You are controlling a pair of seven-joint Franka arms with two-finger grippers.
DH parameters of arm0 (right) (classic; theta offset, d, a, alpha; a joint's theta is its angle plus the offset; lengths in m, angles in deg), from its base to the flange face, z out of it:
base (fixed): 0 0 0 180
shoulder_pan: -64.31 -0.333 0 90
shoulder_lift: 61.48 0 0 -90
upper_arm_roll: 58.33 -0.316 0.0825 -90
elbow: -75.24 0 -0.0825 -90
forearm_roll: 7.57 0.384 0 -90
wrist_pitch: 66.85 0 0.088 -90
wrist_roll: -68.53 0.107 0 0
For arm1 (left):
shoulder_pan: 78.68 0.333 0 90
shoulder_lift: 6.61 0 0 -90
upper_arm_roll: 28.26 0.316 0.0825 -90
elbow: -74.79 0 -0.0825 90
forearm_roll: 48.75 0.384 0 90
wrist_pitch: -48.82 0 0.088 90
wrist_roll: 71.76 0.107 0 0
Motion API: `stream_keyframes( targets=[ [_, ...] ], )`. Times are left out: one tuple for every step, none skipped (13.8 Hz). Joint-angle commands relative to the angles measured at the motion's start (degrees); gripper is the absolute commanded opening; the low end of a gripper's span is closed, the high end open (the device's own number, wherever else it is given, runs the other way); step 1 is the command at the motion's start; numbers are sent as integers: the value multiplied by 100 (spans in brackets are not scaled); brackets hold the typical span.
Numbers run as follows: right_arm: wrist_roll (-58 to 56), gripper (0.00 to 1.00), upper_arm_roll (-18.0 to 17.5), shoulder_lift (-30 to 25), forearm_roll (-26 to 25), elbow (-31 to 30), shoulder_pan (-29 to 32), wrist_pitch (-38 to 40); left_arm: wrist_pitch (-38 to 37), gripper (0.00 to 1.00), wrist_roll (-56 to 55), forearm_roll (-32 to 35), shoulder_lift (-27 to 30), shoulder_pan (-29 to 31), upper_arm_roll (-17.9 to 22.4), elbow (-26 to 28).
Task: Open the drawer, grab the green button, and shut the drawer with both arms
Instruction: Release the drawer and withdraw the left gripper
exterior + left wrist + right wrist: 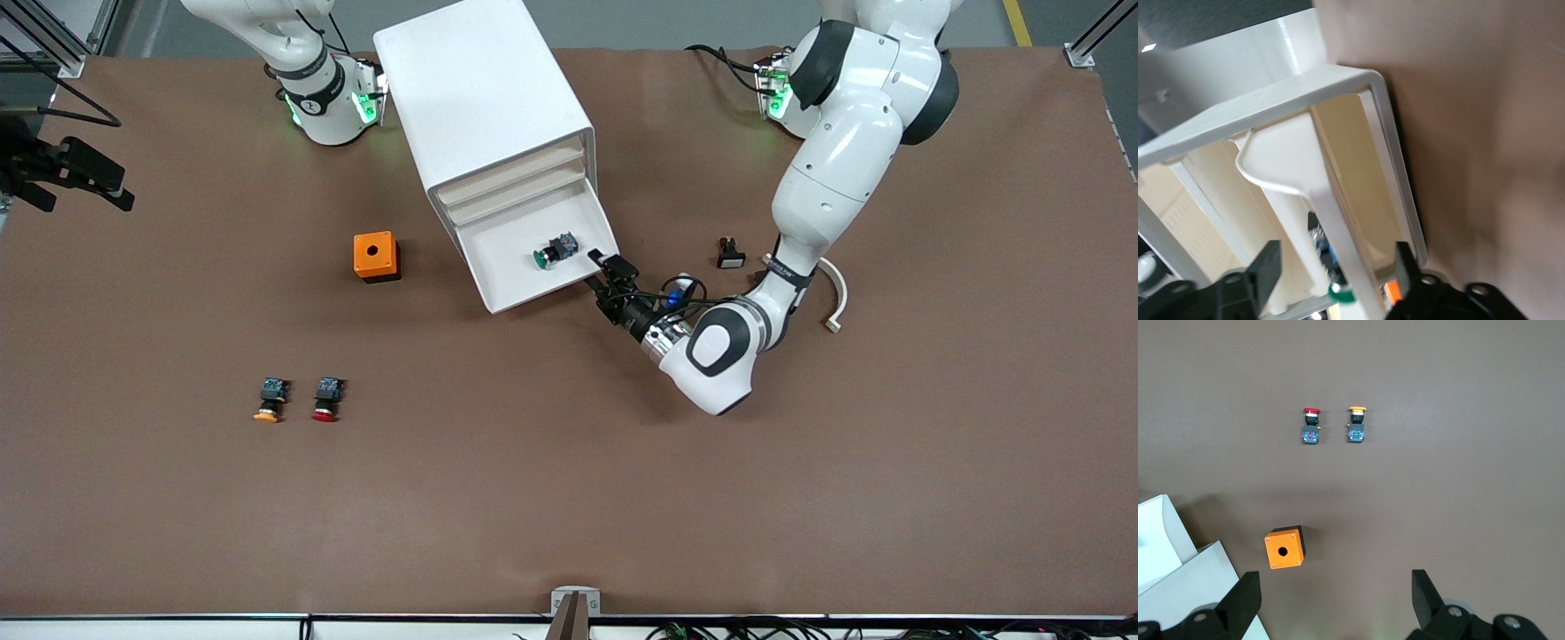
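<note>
Two tools spread apart: left tool point(607, 277) at the open drawer point(498, 286) should reach squarely over the green button point(553, 253); right tool point(1335, 600) waits.

The front camera hangs high and looks down on the whole table point(569, 498), facing both robot bases. The left wrist camera sits very close to the open drawer point(1338, 200) and looks into it. The right wrist camera looks straight down from higher up and shares the orange box point(1285, 547) with the front view point(376, 256).
</note>
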Motion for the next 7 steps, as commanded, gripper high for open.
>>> stream_keyframes(
  targets=[
    [-32,100,-33,-108,-72,-70,24,29,-7,99,1219,-90,169,118,54,-206],
    [-32,100,-33,-108,-72,-70,24,29,-7,99,1702,-90,213,128,176,-354],
    [-24,100,-33,-99,-72,-70,24,29,-7,99,2247,-90,213,128,317,-486],
    [-32,100,-33,-90,-72,-44,24,29,-7,99,2792,-81,222,67,509,-644],
    [-32,100,-33,-82,-72,-26,24,64,54,99,3232,-29,335,-47,772,-776],
    [-32,100,-33,-73,-72,9,24,108,246,99,3637,172,484,-257,1010,-786],
    [-32,100,-33,-64,-72,52,33,117,465,99,4067,409,651,-398,1204,-787]
  ],
)
